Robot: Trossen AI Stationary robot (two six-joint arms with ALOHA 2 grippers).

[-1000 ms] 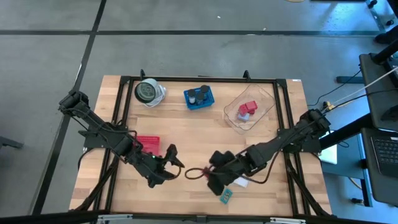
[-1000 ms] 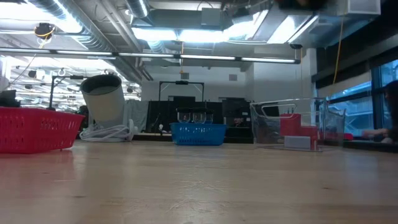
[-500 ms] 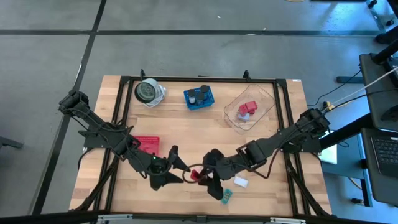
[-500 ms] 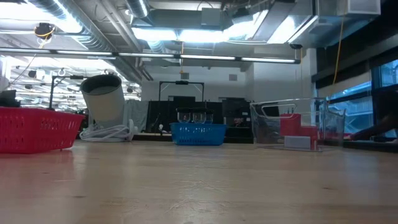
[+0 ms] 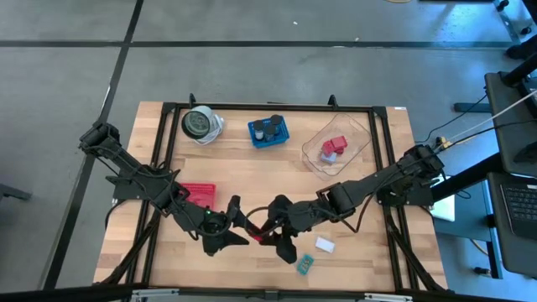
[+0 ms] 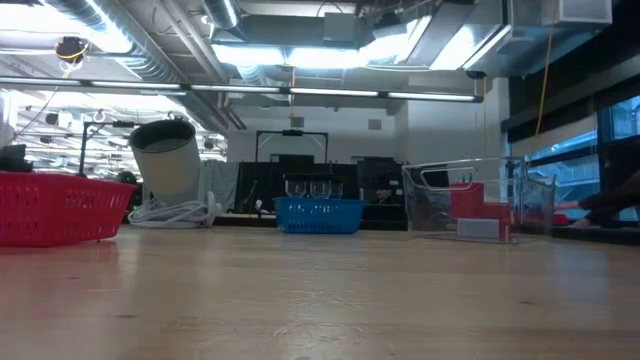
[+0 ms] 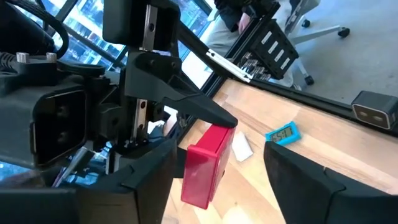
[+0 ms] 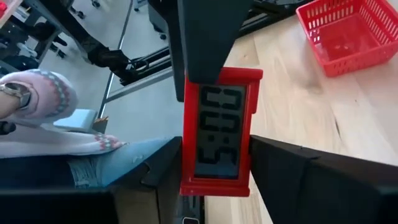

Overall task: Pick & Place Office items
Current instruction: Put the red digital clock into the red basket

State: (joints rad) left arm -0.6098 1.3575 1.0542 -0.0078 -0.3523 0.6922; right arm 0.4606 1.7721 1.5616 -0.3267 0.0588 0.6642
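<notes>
Handover mid-table at 6 o'clock: right gripper clamps the red digital clock above the wood, red basket at its 10 o'clock. Left gripper straddles the clock from 9 o'clock, jaws wide, contact unclear.

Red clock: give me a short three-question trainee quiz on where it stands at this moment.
1. True or false: the clock lies in a basket.
2. Which tool grips the clock? A) left tool B) right tool C) neither
3. Fill in: the block lying near the teal block is ____.

Key: 1. False, it is held up above the wood. 2. B; the left tool's fingers stand open on either side of it. 3. White.
</notes>
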